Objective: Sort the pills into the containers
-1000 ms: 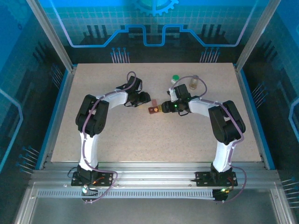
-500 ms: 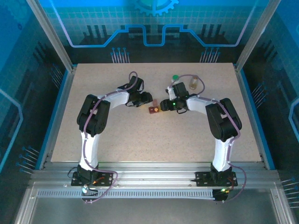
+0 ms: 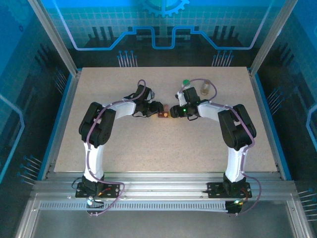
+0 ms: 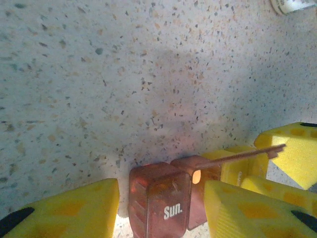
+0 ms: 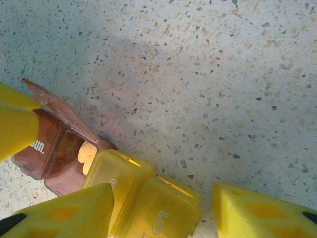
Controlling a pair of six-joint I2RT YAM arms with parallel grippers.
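Red box (image 4: 158,201): we list it near the table's (image 3: 124,148) centre, marked "Sun.", at 7 o'clock from the bottle (image 3: 185,83) in the top view.
Lid (image 5: 62,109): a thin flap, tilted up and leaning toward 10 o'clock in the right wrist view. We judge it stands open so pills can drop in.
Pill (image 5: 86,151): one pale pill lying inside the red box, under the raised lid.
Yellow box (image 5: 166,206): touches the red box at its 4 o'clock in the right wrist view. Its top looks shut and bears a "5".
Left gripper (image 4: 161,208): comes in from 9 o'clock in the top view, jaws part-way apart with one finger on each side of the red box. A bright gap shows beside one finger, so we judge it brackets the box rather than clamps it, likely to stop it sliding.
Right gripper (image 5: 163,196): comes in from 3 o'clock, jaws half open, holding nothing, with the yellow box between its fingers. We judge it is placed to take or steady that box.
Bottle: green cap, upright, well apart at 1 o'clock from the boxes, within the right arm's reach.
Risk: the two grippers nearly meet, so a knock could drop the lid or spill the pill.
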